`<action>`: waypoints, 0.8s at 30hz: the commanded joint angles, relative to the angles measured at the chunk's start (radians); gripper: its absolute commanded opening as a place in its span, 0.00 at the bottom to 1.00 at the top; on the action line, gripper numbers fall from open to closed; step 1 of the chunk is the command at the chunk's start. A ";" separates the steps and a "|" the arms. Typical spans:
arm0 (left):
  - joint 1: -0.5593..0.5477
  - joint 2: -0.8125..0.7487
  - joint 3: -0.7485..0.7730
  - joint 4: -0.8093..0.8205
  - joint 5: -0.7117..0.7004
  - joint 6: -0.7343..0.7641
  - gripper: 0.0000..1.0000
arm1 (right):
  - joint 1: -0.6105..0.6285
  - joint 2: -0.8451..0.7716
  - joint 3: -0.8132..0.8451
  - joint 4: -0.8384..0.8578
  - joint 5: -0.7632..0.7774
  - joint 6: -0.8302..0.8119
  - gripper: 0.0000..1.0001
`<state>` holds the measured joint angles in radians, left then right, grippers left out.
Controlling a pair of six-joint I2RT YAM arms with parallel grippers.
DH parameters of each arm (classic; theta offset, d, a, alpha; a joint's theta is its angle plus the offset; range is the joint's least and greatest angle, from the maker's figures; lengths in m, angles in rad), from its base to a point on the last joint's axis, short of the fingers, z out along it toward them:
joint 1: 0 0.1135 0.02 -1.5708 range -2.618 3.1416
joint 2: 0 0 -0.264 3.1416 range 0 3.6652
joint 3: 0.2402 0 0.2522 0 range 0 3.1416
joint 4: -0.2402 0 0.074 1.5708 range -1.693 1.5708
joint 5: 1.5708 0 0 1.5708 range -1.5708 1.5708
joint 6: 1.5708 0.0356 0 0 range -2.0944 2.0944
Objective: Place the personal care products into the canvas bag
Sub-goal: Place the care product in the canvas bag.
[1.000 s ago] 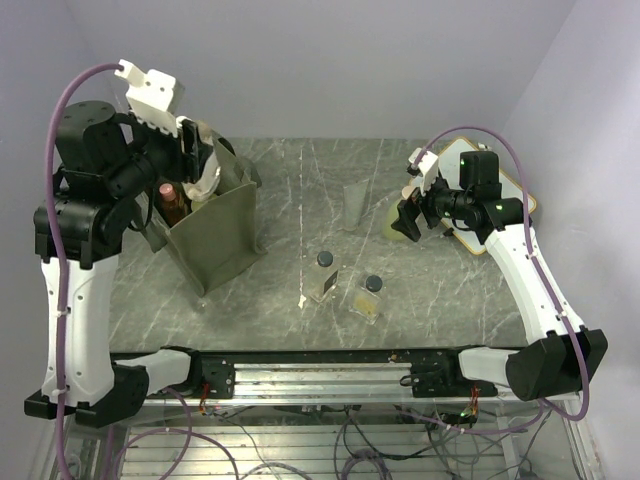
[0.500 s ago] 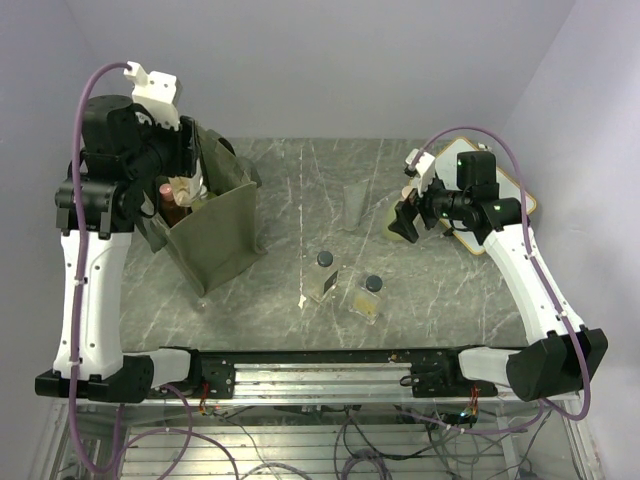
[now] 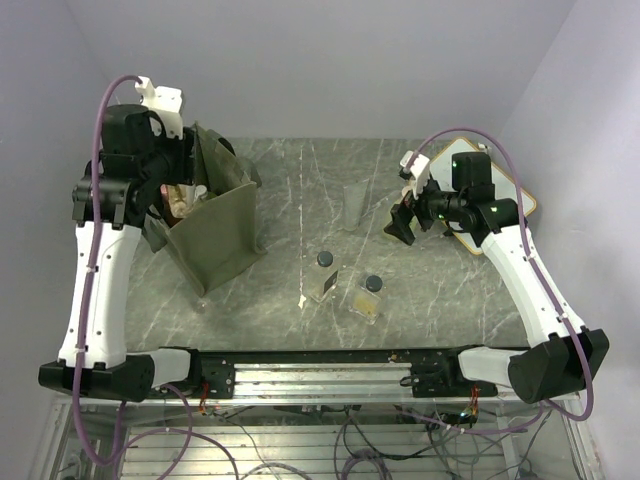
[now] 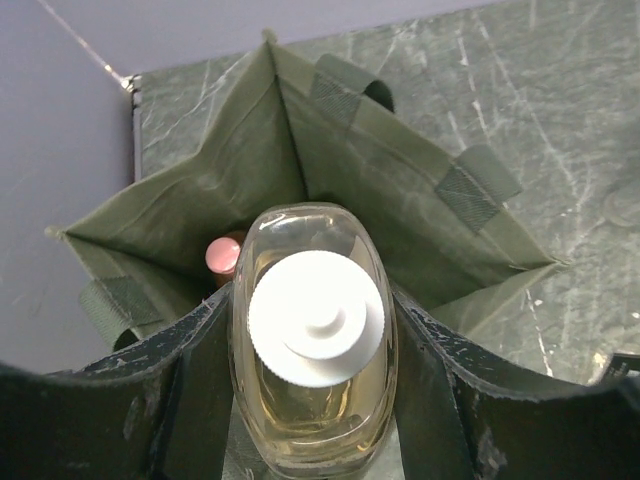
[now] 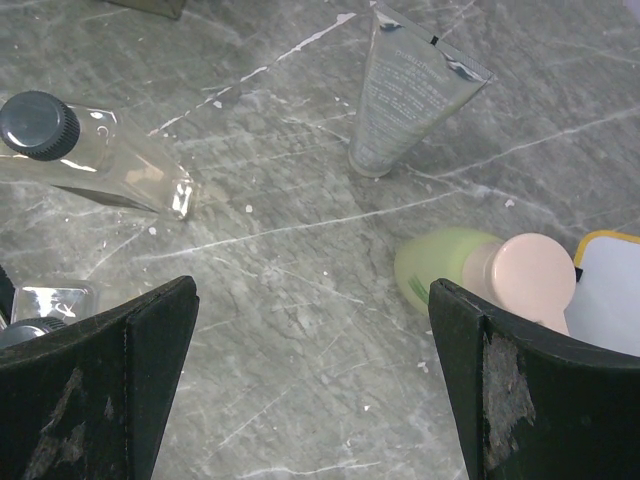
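Note:
My left gripper (image 4: 310, 300) is shut on a clear cream-tinted bottle (image 4: 300, 440) with a white cap and holds it upright over the open mouth of the olive canvas bag (image 4: 290, 170). A pink-capped bottle (image 4: 222, 255) stands inside the bag. In the top view the left gripper (image 3: 180, 160) is at the bag's (image 3: 220, 235) rim. My right gripper (image 5: 315, 380) is open above bare table, with the yellow-green bottle (image 5: 445, 265) beside its right finger. The grey tube (image 5: 405, 95) and two clear square bottles (image 5: 95, 160) (image 5: 40, 305) stand on the table.
The wood-framed whiteboard (image 3: 520, 195) lies at the table's right edge, under the right arm; its corner shows in the right wrist view (image 5: 610, 290). The two square bottles (image 3: 324, 275) (image 3: 368, 297) sit mid-table, and the tube (image 3: 355, 205) stands behind them.
My left arm has come down with the bottle to the bag's mouth. My right gripper has shifted slightly left beside the yellow-green bottle.

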<state>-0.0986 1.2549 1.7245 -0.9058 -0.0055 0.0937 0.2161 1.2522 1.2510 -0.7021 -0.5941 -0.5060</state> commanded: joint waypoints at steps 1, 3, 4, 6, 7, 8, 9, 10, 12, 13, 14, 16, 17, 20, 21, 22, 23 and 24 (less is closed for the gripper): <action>0.014 -0.048 -0.019 0.192 -0.110 -0.046 0.07 | 0.011 -0.021 0.010 -0.002 0.004 -0.005 1.00; 0.014 -0.060 -0.044 0.213 -0.137 -0.071 0.07 | 0.012 -0.025 0.006 0.001 0.006 -0.005 1.00; 0.014 -0.067 -0.056 0.224 -0.146 -0.080 0.07 | 0.013 -0.026 0.005 0.002 0.008 -0.005 1.00; 0.014 -0.081 -0.080 0.243 -0.172 -0.103 0.07 | 0.013 -0.028 0.002 0.002 0.010 -0.005 1.00; 0.015 -0.089 -0.095 0.252 -0.185 -0.113 0.07 | 0.015 -0.028 0.001 0.001 0.010 -0.005 1.00; 0.014 -0.097 -0.110 0.261 -0.197 -0.121 0.07 | 0.015 -0.030 0.001 0.000 0.010 -0.005 1.00; 0.015 -0.110 -0.127 0.272 -0.209 -0.130 0.07 | 0.016 -0.029 0.001 0.002 0.010 -0.006 1.00; 0.015 -0.122 -0.144 0.285 -0.226 -0.138 0.07 | 0.017 -0.031 0.001 0.002 0.011 -0.006 1.00; 0.015 -0.140 -0.175 0.307 -0.264 -0.154 0.07 | 0.017 -0.031 0.000 0.002 0.011 -0.006 1.00; 0.015 -0.146 -0.187 0.316 -0.281 -0.167 0.07 | 0.018 -0.031 -0.002 0.002 0.011 -0.006 1.00; 0.014 -0.153 -0.202 0.324 -0.288 -0.174 0.07 | 0.018 -0.031 -0.002 0.002 0.011 -0.006 1.00; 0.014 -0.158 -0.216 0.335 -0.295 -0.189 0.07 | 0.019 -0.032 -0.002 0.002 0.012 -0.006 1.00; 0.015 -0.158 -0.222 0.336 -0.301 -0.199 0.07 | 0.019 -0.033 -0.002 0.004 0.014 -0.006 1.00; 0.014 -0.154 -0.242 0.349 -0.307 -0.214 0.07 | 0.021 -0.034 0.000 0.000 0.012 -0.005 1.00; 0.014 -0.154 -0.249 0.356 -0.322 -0.220 0.07 | 0.023 -0.035 0.002 -0.003 0.010 -0.005 1.00; 0.014 -0.153 -0.257 0.365 -0.335 -0.225 0.07 | 0.023 -0.036 0.002 -0.004 0.011 -0.005 1.00; 0.014 -0.155 -0.265 0.375 -0.345 -0.230 0.07 | 0.023 -0.038 0.003 -0.006 0.011 -0.005 1.00; 0.015 -0.154 -0.273 0.384 -0.358 -0.238 0.07 | 0.025 -0.039 0.002 -0.005 0.012 -0.005 1.00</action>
<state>-0.0929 1.1278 1.4521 -0.7193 -0.2893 -0.1051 0.2329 1.2404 1.2507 -0.7021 -0.5873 -0.5064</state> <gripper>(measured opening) 0.630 0.997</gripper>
